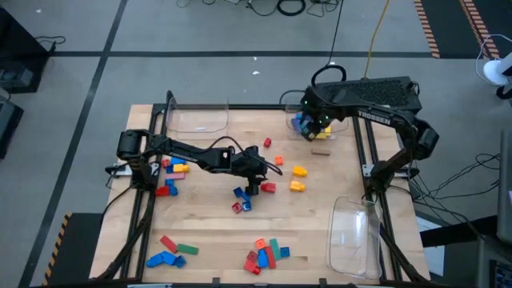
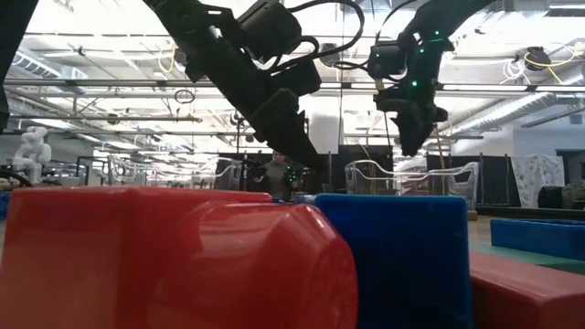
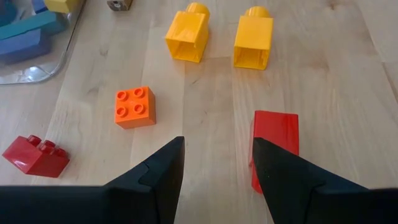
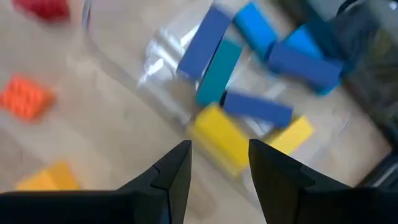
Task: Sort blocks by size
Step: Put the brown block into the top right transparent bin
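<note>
Left claw (image 3: 214, 165), jaws apart and empty, hovers beside a red block (image 3: 275, 144): light, rigid, slick plastic, best pinched across its flat sides. Right claw (image 4: 219, 163), also apart, hangs over a tray (image 4: 118, 56).

Bright bricks on a pale wood worktop (image 1: 216, 224)

The blocks (image 1: 264, 253) come in red, blue, green, yellow and orange. Mid-worktop lie two yellow bricks (image 3: 253, 41), an orange four-stud brick (image 3: 135, 106) and a plain red brick (image 3: 275, 143), with a red sloped brick (image 3: 35, 155) to the left. In the clear tray (image 4: 155, 68) at the far right sit blue bars (image 4: 204, 42), a teal bar (image 4: 219, 71) and yellow pieces (image 4: 221, 138). Both the left gripper (image 3: 214, 171) and the right gripper (image 4: 217, 168) are black.
</note>
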You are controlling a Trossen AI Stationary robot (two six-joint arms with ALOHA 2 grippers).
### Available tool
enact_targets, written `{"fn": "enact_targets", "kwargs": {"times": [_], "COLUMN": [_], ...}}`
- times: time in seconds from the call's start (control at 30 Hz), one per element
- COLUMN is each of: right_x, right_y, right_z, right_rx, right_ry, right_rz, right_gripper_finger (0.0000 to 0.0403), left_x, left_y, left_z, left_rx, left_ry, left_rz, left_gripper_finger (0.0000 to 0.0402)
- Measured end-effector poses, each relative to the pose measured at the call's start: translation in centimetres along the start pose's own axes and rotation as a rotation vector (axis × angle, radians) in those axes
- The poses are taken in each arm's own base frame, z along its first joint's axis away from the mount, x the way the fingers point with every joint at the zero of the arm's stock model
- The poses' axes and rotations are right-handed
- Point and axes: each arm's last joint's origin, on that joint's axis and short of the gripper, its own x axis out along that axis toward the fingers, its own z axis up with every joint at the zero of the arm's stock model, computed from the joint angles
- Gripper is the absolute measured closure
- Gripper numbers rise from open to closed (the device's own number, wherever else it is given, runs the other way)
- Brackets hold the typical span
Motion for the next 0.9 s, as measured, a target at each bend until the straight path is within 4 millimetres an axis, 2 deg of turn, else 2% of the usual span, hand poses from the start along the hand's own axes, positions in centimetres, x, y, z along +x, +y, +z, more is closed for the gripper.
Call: {"fn": "enact_targets", "kwargs": {"times": [0.13,0.33,0.47,0.63,0.8,0.9], "right_x": [-0.2,-0.7,-0.5,1.1,3.2,4.3], "right_y": [1.5,4.5,5.9,6.4,5.7,5.3], "right_z": [-1.1,-2.0,-2.8,-4.5,-5.8,-6.2], "right_rx": [-0.069,-0.18,-0.184,-0.107,0.024,0.1], "right_ry": [0.085,0.091,0.096,0.16,0.167,0.155], "right_rz": [0.0,0.02,0.016,-0.017,-0.135,-0.14], "right_gripper_finger": [0.0265,0.0266,0.0266,0.0266,0.0266,0.0266], "left_x": [0.0,0.0,0.0,0.0,0.0,0.0], "left_y": [0.0,0.0,0.0,0.0,0.0,0.0], "left_z": [0.0,0.0,0.0,0.0,0.1,0.1], "left_rx": [0.0,0.0,-0.001,-0.001,-0.001,-0.002], "left_ry": [-0.001,-0.001,-0.002,-0.002,-0.006,-0.013], "left_rz": [0.0,0.0,0.0,0.0,0.001,0.002], "left_gripper_finger": [0.021,0.021,0.021,0.021,0.021,0.021]}}
